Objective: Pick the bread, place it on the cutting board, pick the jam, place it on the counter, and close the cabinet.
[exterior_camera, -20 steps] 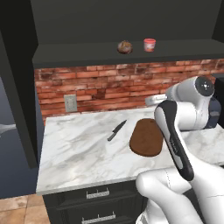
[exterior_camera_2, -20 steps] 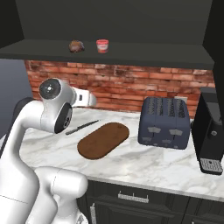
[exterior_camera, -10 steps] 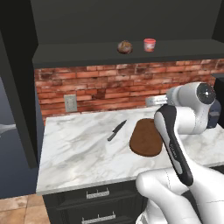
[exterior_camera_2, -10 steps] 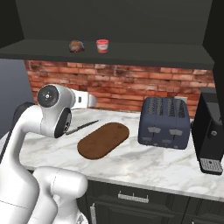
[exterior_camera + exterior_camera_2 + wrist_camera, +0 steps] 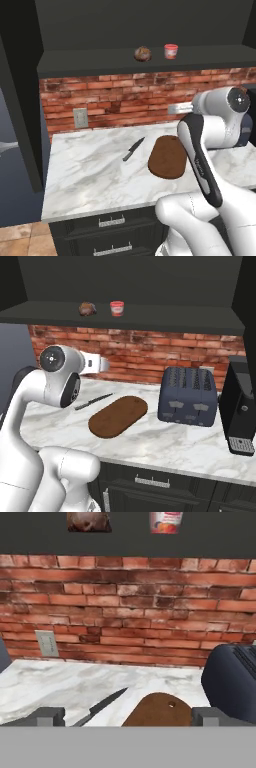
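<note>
The bread (image 5: 142,53), a small round mottled-brown roll, sits on the open shelf of the dark charcoal wall cabinet (image 5: 125,61), with the jam (image 5: 171,51), a squat red jar with a paler top, just beside it on its right and apart from it. Below the shelf runs a red brick wall (image 5: 125,97) with a grey outlet plate (image 5: 80,118) at its left. On the white-grey veined marble desk (image 5: 85,170) a dark-handled kitchen knife (image 5: 134,148) lies slantwise, and to its right rests the flat dark-brown oval wooden cutting board (image 5: 168,157), bare on top. Further right, in the right base view, stand a dark blue-grey toaster (image 5: 188,395) and a black coffee machine (image 5: 241,406). The end effector (image 5: 128,716) hangs above the desk, facing the brick wall, its two dark fingertips (image 5: 49,715) set well apart with nothing between them.
</note>
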You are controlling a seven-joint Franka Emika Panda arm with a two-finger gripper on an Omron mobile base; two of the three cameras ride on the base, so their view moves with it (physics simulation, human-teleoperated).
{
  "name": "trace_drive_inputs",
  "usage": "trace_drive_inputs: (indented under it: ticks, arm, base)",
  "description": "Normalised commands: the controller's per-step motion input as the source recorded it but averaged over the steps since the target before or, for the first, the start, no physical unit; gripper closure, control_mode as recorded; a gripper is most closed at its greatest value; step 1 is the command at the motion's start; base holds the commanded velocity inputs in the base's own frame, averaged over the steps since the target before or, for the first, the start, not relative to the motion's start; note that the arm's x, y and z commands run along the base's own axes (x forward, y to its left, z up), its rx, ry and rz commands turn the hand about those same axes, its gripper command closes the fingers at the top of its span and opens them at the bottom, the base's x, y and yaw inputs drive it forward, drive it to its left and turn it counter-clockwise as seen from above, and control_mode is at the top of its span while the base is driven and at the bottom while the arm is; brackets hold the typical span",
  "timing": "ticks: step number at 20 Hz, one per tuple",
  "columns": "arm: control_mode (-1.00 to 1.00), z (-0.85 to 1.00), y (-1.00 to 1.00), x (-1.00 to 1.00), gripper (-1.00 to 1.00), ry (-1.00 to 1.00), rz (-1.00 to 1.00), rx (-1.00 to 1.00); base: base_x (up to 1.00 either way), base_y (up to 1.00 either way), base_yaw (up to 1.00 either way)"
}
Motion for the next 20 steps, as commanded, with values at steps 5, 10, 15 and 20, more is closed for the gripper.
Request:
trace_drive_inputs:
  ticks: [5, 10, 15, 20]
  arm:
    - [-1.00, 0.28, 0.00, -0.02, -1.00, -0.01, 0.00, 0.00]
    - [-1.00, 0.23, -0.03, -0.01, -1.00, 0.00, 0.00, 0.00]
    - [-1.00, 0.25, -0.07, -0.05, -1.00, 0.00, 0.00, 0.00]
    - [-1.00, 0.31, -0.09, -0.09, -1.00, 0.00, 0.00, 0.00]
  base:
    - [0.00, 0.00, 0.00]
    - [0.00, 0.00, 0.00]
    - [0.00, 0.00, 0.00]
    - [0.00, 0.00, 0.00]
